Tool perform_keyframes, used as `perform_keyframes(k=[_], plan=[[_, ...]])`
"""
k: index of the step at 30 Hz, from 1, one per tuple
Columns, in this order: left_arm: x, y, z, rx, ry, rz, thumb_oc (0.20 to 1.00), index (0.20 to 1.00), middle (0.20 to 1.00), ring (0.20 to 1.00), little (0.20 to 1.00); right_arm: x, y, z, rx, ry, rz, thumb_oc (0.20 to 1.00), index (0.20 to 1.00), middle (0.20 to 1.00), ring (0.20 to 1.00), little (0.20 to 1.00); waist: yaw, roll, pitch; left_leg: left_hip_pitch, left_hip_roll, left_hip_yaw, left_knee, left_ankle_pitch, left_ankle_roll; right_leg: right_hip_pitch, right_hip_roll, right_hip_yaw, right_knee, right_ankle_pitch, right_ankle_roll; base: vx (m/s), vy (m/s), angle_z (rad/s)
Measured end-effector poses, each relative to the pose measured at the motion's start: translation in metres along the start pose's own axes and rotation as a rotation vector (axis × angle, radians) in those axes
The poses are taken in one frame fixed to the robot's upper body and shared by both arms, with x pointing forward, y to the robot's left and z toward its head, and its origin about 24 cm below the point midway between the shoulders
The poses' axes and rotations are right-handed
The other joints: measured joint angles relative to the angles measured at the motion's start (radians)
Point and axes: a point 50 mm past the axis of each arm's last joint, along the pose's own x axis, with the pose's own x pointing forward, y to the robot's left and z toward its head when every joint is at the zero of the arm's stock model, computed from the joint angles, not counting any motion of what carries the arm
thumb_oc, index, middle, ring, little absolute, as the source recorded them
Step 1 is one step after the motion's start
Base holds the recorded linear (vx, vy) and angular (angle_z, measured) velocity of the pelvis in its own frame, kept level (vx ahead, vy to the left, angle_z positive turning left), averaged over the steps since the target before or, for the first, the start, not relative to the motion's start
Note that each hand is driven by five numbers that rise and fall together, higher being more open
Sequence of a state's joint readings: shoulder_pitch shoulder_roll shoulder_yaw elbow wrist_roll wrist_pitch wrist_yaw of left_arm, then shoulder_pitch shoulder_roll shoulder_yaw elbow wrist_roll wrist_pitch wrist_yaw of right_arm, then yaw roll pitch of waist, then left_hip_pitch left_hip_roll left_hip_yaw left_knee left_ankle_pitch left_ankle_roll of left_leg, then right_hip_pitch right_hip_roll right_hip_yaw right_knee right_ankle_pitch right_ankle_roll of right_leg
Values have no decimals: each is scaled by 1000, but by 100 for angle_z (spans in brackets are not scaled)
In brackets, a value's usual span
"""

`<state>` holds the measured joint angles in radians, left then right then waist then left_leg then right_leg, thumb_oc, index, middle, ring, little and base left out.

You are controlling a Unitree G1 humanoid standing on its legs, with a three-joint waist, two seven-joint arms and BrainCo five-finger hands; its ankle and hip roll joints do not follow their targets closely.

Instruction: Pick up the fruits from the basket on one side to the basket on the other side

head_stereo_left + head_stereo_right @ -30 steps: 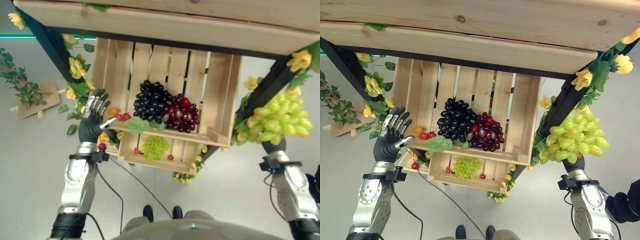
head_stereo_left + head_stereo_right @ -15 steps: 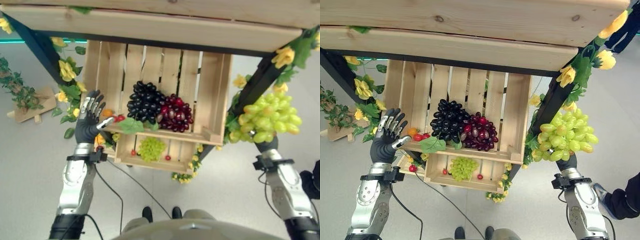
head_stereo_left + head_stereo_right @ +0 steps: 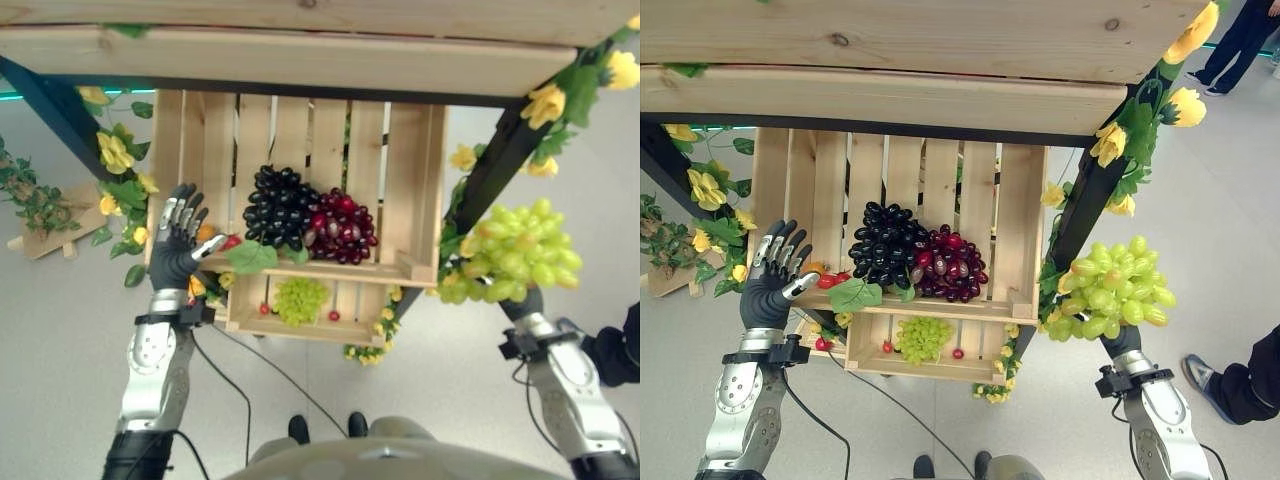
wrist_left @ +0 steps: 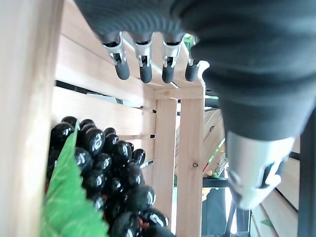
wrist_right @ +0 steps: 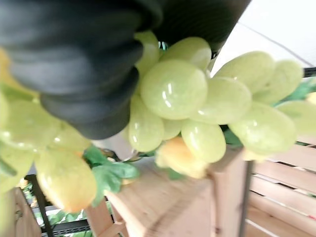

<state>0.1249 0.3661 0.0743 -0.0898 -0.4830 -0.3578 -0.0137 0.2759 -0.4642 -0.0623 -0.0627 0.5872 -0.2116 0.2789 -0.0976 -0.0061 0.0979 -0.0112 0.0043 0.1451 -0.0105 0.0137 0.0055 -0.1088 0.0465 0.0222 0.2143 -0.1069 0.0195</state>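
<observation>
**Green grapes aloft at right, left hand spread at crate edge**

Right hand (image 3: 1123, 340) raised at about 4 o'clock in the head views, carrying a big bunch of pale green plastic grapes (image 3: 1108, 298). The bunch covers the hand; cannot tell how the fingers sit. It hangs clear of the slatted pale wooden crate (image 3: 1020, 215), just past its 3 o'clock wall, beside a dark post with yellow fabric flowers (image 3: 1118, 140).

Left hand (image 3: 176, 240) at 9 o'clock, at the crate's outer wall, fingers (image 4: 145, 66) straight and fanned apart, empty.

Inside the crate, centre: a cluster of black grapes (image 3: 883, 244) touching a dark red grape cluster (image 3: 952, 265) on its 3 o'clock side. A green fabric leaf (image 3: 854, 294) lies on the front rail. In the lower wooden crate (image 3: 870, 365) at 6 o'clock, a smaller green grape bunch (image 3: 920, 338).
</observation>
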Motion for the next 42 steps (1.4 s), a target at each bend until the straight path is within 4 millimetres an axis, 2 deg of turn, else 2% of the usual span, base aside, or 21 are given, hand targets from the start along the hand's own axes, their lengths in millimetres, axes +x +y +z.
perform_keyframes(k=[7,10,18,21,27,34,38,42], plan=[[-2,6,2,13,-2,20,1000,1000,1000,1000,1000,-15,-26,1,-27,10,-130,200,200,200,200,200,-9,-6,-3,1,0,10,-1,0,0,-6,1,8,8,-5,3,2,-11,-3],[-3,8,2,17,-2,25,1000,1000,1000,1000,1000,-23,-35,-5,-28,40,-179,200,200,200,200,200,-12,-15,-9,0,1,14,-2,0,0,-9,3,11,9,-5,3,-2,-12,-3],[-3,11,4,24,-9,28,1000,1000,1000,1000,1000,-30,-36,-10,-25,71,-163,200,200,200,200,200,-26,-25,-15,0,1,20,-4,-1,0,-15,4,20,11,-4,3,-6,-8,-2],[-3,13,4,28,-11,26,1000,1000,1000,1000,1000,-30,-33,-8,-29,66,-128,200,200,200,200,200,-26,-25,-15,0,1,22,-5,0,0,-16,4,22,14,-5,3,0,0,0],[-3,13,5,30,-14,23,1000,1000,1000,1000,1000,-20,-14,9,-51,21,35,200,200,200,200,200,-25,-29,-12,0,2,26,-5,-1,0,-18,5,24,15,-5,3,-30,-12,-1],[-2,12,6,29,-25,17,1000,1000,1000,1000,1000,-3,24,5,26,36,274,200,200,200,200,200,-20,-34,-9,-1,2,23,-6,0,0,-17,5,22,14,-4,3,-1,0,0],[-1,11,7,52,-28,8,1000,1000,1000,1000,1000,1,30,9,19,29,318,200,200,200,200,200,-5,-33,-7,-3,2,15,-8,0,-1,-12,4,15,8,-2,0,-1,0,5],[0,10,7,62,-33,2,1000,1000,1000,1000,1000,2,29,10,8,36,332,200,200,200,200,200,-10,-35,-1,-2,2,1,-7,0,-2,-1,3,0,3,-2,-1,-10,0,10]])
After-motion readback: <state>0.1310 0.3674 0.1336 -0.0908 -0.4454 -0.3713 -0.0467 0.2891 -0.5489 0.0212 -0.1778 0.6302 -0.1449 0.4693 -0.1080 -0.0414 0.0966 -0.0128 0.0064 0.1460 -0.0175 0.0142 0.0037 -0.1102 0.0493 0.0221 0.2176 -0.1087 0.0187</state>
